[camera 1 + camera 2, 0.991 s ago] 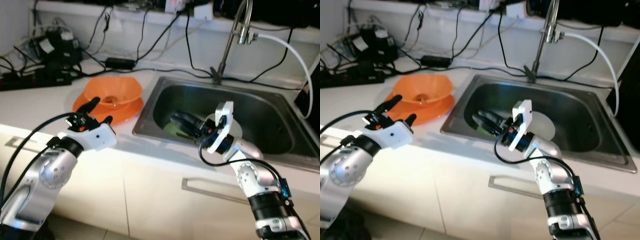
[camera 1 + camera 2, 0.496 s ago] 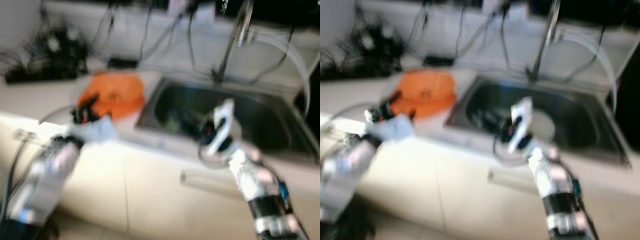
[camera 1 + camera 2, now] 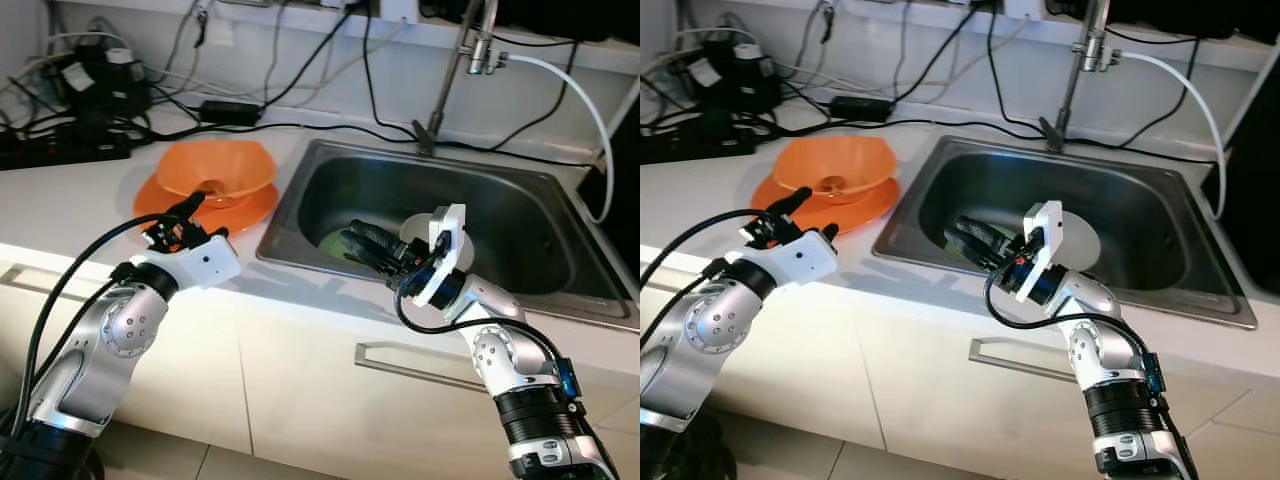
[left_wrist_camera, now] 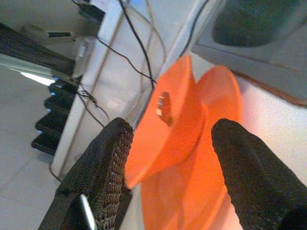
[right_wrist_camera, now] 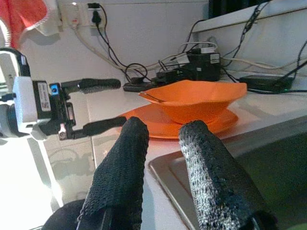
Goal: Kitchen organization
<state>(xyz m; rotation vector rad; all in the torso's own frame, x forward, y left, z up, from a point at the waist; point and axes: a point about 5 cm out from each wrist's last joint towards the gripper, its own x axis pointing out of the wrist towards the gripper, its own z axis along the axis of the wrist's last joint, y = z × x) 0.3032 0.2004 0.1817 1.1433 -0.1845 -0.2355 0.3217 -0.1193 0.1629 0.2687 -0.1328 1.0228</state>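
With my left gripper (image 3: 196, 218) spread wide just before the orange bowl (image 3: 219, 172) sitting in its plate (image 3: 253, 208) beside the sink (image 3: 300, 215), I judge it light, slippery plastic, best pinched at the rim, while my right gripper (image 3: 362, 243) hangs over the basin, fingers slightly apart.

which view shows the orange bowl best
The left wrist view: the bowl sits large between the open left end effector's fingers, on its plate. Both eye views show it smaller from above, beside the sink. The right wrist view shows it side-on, farther off.
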